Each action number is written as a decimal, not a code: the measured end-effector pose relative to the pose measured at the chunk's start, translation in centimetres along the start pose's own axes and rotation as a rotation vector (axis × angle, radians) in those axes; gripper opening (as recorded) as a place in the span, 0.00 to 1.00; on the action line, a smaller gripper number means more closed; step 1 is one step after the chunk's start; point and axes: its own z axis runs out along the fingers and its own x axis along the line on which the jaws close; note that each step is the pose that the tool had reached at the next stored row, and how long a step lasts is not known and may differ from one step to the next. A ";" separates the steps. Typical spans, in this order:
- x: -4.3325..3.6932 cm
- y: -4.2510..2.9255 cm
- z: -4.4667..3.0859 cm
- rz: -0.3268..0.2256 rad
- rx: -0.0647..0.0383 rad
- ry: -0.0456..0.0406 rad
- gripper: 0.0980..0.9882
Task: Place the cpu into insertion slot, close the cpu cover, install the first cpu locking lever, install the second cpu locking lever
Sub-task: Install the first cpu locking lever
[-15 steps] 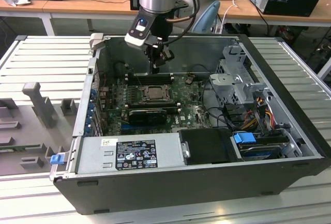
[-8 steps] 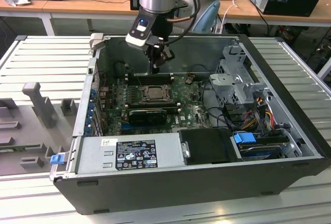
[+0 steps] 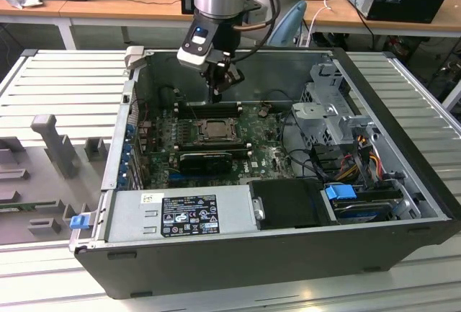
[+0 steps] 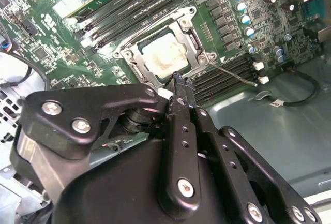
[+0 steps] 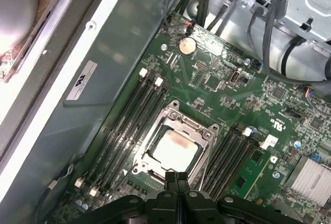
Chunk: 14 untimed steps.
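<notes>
The cpu [image 5: 173, 149] lies flat in the insertion slot [image 3: 199, 126] on the green board, its pale top showing through the window of the cpu cover [image 5: 191, 122]. That silver frame lies down over the chip. A thin silver locking lever [image 4: 232, 73] runs from the socket's corner out across the memory slots; I cannot tell whether it is latched. My gripper [image 4: 178, 79] hangs a little above the board at the socket's edge. Its black fingers [image 5: 171, 178] are pressed together, shut with nothing between them. In the exterior view the gripper [image 3: 216, 94] is just behind the cpu [image 3: 213, 129].
Long black memory slots [image 5: 129, 125] flank the socket on both sides. A black expansion card [image 3: 205, 159] lies in front of it, then the power supply [image 3: 180, 215]. A metal drive cage [image 3: 328, 110] and bundled cables [image 3: 353, 153] stand at the exterior view's right. Case walls enclose everything.
</notes>
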 end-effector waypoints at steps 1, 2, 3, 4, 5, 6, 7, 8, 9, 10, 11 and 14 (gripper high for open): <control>0.00 0.00 0.00 -0.026 0.000 0.0003 0.01; 0.00 0.00 0.00 -0.043 0.001 0.0004 0.01; 0.00 0.00 0.00 -0.056 0.001 0.0005 0.01; 0.00 0.00 0.00 -0.071 0.001 0.0007 0.01; 0.00 0.00 0.00 -0.080 0.001 0.0007 0.01; 0.00 0.00 0.00 -0.090 0.002 0.0008 0.01; 0.00 0.00 0.00 -0.099 0.002 0.0009 0.01; 0.00 0.00 0.00 -0.112 0.002 0.0010 0.01; 0.00 0.00 0.00 -0.125 0.002 0.0012 0.01; 0.00 0.00 0.00 -0.138 0.002 0.0013 0.01; 0.00 0.00 0.00 -0.146 0.003 0.0013 0.01; 0.00 0.00 0.00 -0.166 0.003 0.0015 0.01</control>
